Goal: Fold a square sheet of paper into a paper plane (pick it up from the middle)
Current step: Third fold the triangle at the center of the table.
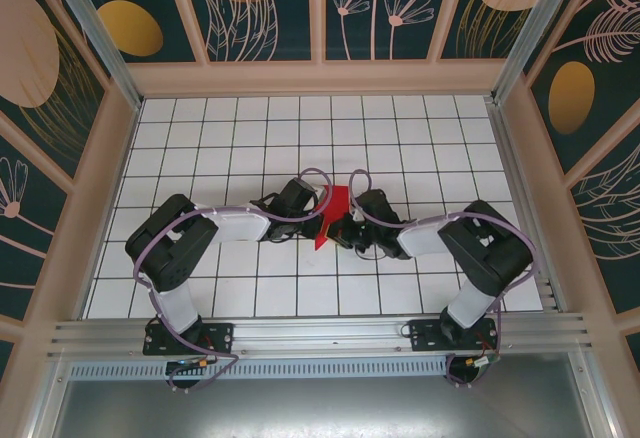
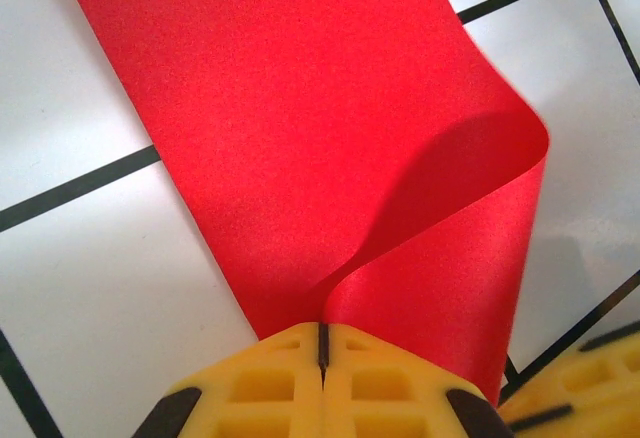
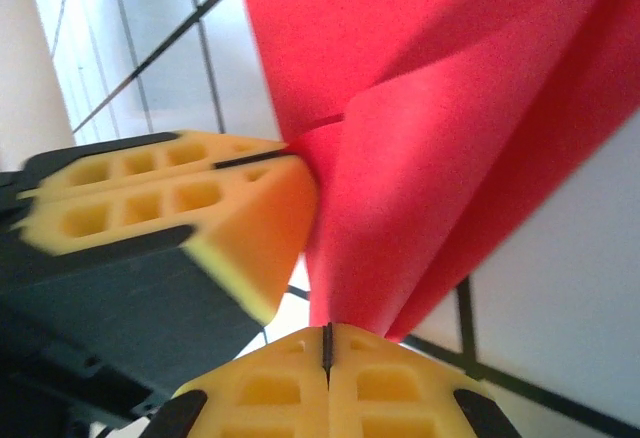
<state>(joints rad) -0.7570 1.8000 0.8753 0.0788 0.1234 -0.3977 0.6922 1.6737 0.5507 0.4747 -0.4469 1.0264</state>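
**Yellow fingertips closed on the red paper: two wrist views and the overhead view**

Yellow pads of the left gripper (image 2: 322, 343) sit at the bottom edge of my left wrist view. They are pressed together with a thin dark seam between them. The red paper (image 2: 300, 108) comes up out of that seam, so I read these jaws as closed on it. From there the paper runs to the top of the frame as a broad band over the white grid table (image 2: 90, 288). Its right-hand part curls up and over in a soft loop, shadowed at centre right. A corner of the right gripper (image 2: 570, 400) shows at lower right, just beside the paper.

My right wrist view has the right gripper (image 3: 327, 343) at bottom centre, jaws likewise together and pinching the paper (image 3: 430, 108) at the seam. It adds the side-on look the left wrist view lacks. The left gripper's fingers (image 3: 200, 198) come in blurred from the left, and their tips meet a crease at mid-frame, close above the right gripper. The paper fans toward the upper right in several folded layers.

From the top external camera, both arms bend inward and meet at mid-table. The paper (image 1: 335, 208) is a small red pointed shape between the two wrists, its tip toward the lower left. At that scale I cannot tell how the jaws stand.
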